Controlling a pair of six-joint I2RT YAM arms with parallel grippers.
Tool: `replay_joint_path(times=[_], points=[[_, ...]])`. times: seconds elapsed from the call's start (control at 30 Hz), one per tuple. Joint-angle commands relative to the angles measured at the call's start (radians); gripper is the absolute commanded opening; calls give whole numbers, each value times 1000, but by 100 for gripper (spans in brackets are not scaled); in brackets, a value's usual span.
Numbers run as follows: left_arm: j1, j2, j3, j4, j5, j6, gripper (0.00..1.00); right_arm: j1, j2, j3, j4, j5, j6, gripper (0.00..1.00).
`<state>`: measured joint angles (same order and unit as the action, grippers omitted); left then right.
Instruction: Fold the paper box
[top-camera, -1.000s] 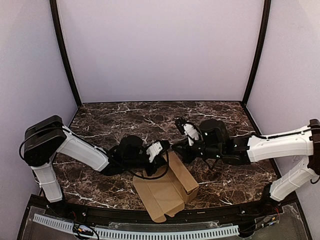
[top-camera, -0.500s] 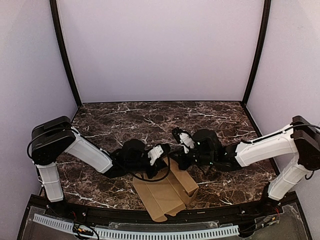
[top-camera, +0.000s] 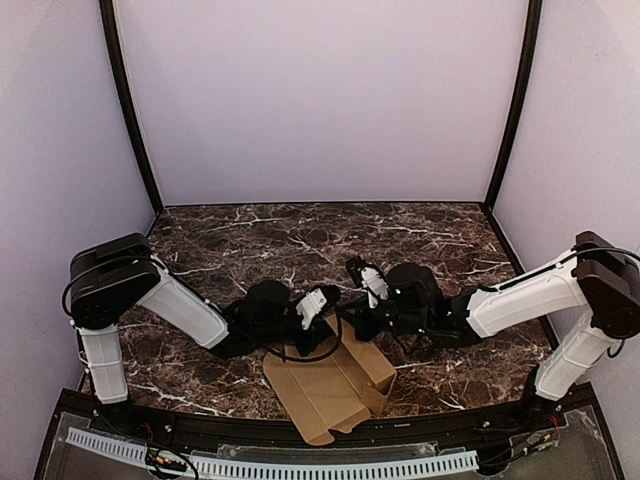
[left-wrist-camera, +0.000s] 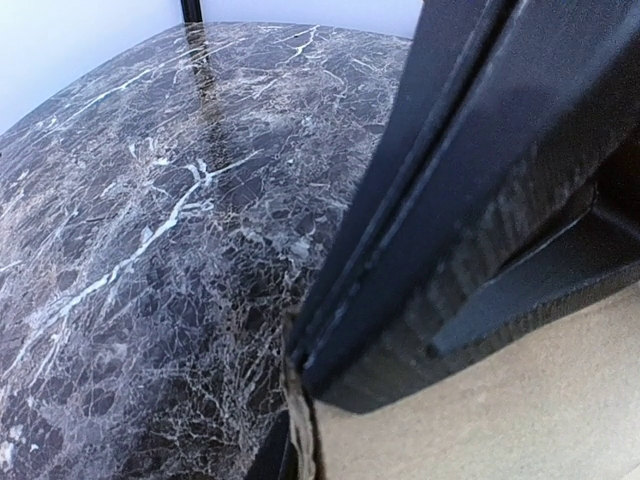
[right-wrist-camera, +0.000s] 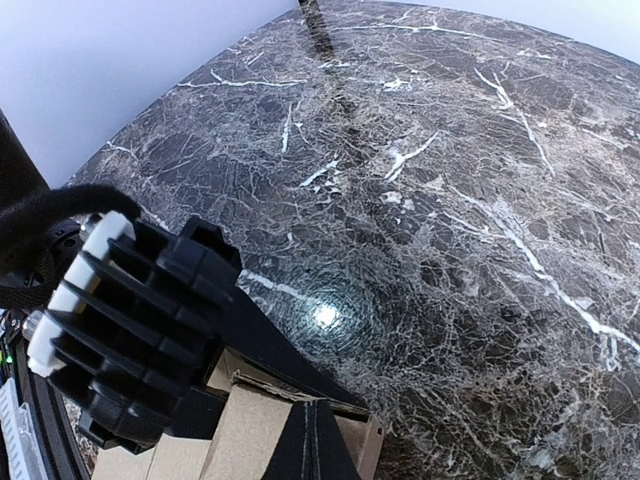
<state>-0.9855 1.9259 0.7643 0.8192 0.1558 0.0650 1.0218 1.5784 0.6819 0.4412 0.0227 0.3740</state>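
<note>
Top external view: a plain brown die-cut cardboard box (top-camera: 325, 392), partly folded with a raised section along its right side, lies on the dark veined marble table (top-camera: 250, 235), whose front edge runs just beside the box's near corner. Both arms stretch low towards the box's far end. The left gripper (top-camera: 327, 322) sits at the box's far left corner. It stands slightly open, and a black finger (left-wrist-camera: 480, 200) lies right over the cardboard. The right gripper (top-camera: 357, 324), jaws pressed together, touches the box's far edge. Whether it pinches cardboard, I can't tell.
</note>
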Motion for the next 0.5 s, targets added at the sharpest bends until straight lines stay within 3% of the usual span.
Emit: replay_joint_path(times=[0.0,0.17,0.47], points=[[-7,21,9,28,-2,-14,14,3,24,-29,-53,5,26,0],[-17,45,12,35,-19,-13,1,3,24,-25,-51,-1,33,0],[-34,45,7,78,-51,-19,0,10,34,-22,-46,-9,57,0]])
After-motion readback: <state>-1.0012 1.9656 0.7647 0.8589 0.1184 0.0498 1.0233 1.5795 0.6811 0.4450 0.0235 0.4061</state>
